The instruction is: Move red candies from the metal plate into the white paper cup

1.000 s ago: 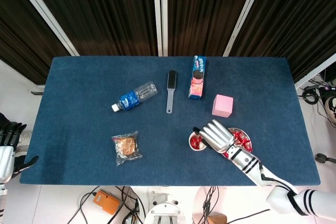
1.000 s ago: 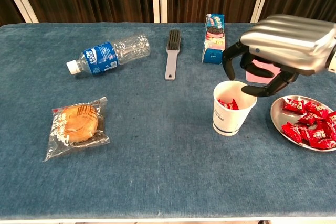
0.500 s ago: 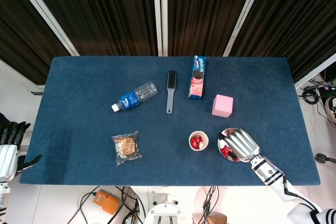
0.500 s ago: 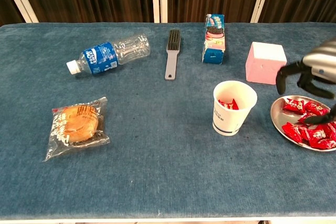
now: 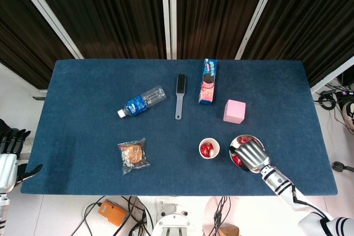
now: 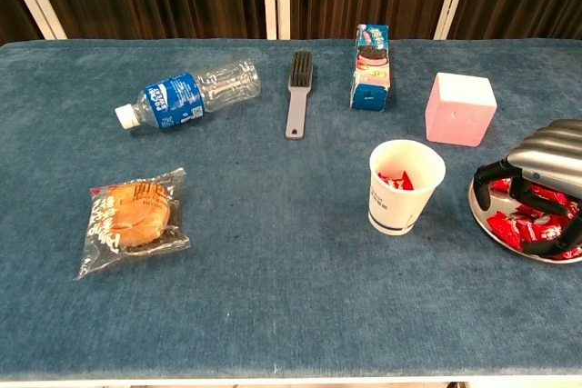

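Observation:
The white paper cup [image 6: 405,186] stands upright with a few red candies [image 6: 393,181] inside; the head view shows the same cup [image 5: 209,148]. Just right of it is the metal plate [image 6: 498,241] heaped with red candies [image 6: 509,227]. My right hand [image 6: 544,168] is lowered onto the plate, its fingers curled down among the candies and their tips visible. In the head view this right hand [image 5: 250,155] covers most of the plate [image 5: 247,136]. My left hand [image 5: 8,156] hangs off the table's left edge, fingers apart and holding nothing.
A pink box [image 6: 460,108] sits behind the plate. A cookie box [image 6: 370,66], a brush [image 6: 296,90] and a lying water bottle [image 6: 189,91] are across the back. A bagged bun [image 6: 135,217] lies front left.
My right hand left the cup, swung right over the plate, then came down onto the candies. The left hand has barely moved.

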Motion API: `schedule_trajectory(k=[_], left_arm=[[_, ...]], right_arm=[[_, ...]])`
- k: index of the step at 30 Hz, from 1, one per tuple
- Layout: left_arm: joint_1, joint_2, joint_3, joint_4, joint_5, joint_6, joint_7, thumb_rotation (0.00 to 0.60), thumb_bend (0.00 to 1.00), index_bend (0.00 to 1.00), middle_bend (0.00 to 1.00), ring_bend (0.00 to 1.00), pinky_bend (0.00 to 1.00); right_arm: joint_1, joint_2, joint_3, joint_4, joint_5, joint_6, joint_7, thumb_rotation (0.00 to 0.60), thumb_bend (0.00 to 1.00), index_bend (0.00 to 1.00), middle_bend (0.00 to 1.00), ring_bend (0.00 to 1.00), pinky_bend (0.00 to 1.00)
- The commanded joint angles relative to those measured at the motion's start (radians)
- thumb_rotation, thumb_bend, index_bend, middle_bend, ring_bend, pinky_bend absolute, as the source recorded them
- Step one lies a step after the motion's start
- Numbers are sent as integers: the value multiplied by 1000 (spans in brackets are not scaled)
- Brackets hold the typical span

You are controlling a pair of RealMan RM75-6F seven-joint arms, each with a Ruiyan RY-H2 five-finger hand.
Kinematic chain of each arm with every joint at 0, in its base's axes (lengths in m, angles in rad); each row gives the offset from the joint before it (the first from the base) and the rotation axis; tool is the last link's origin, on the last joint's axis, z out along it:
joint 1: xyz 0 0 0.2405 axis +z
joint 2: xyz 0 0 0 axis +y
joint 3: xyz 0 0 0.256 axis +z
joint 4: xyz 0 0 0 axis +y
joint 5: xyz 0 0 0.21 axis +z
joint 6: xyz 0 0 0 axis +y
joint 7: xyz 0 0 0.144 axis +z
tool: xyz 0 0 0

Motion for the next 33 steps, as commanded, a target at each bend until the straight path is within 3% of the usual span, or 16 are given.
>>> schedule_trajectory(k=[1,7,15,21,29,33], left_arm=[[0,0,0,1,-1,0,0,600,0,123,111,0,0],[0,0,-1,2,-2,-1,-1,600,0,123,111,0,0],[2,-1,-1,5,-4,-1,-2,600,0,123,111,0,0],[2,2,0,2,-3,0,0,600,0,123,111,0,0],[3,7,-2,-4,-3,4,5,600,0,123,111,0,0],[1,8,-1,-14,2,3,12,600,0,123,111,0,0]], right_arm=[[2,-2,2,2,2,-5,-1,600,274,474,902,1000,1000],[5,-3,6,6,11,-17,-3,600,286,489,902,1000,1000],[9,-15,10,28,18,-29,7,600,456,596,902,1000,1000],[4,0,15,23,6,-5,14,600,503,634,902,1000,1000],[10,116,76,-131,-64,115,68,600,504,642,902,1000,1000],[48,118,115,-191,-61,91,95,600,504,614,902,1000,1000]])
